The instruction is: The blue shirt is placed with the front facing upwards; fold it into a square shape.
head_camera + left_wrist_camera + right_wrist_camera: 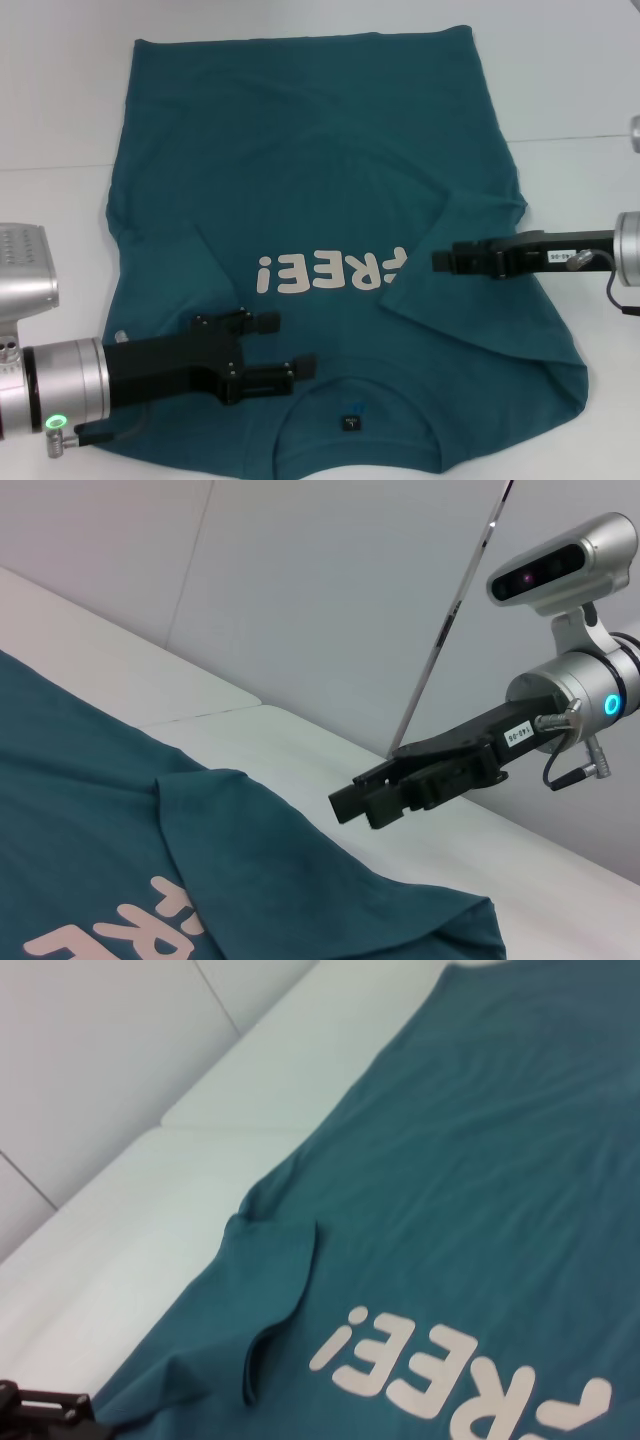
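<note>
My shirt lies flat on its back before me, front up, dark teal-blue, collar toward me and hem at the far side. Its white "FREE!" lettering runs across the chest, upside down from where I look. A small dark label sits inside the collar. Both short sleeves are folded in over the body; the one on my right covers the end of the lettering. Light creases cross the cloth.

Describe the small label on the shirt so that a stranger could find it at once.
A blue shirt covers most of the white table. Follow it to the collar, nearest the robot, below the white lettering. The label is a small dark square there.
</note>
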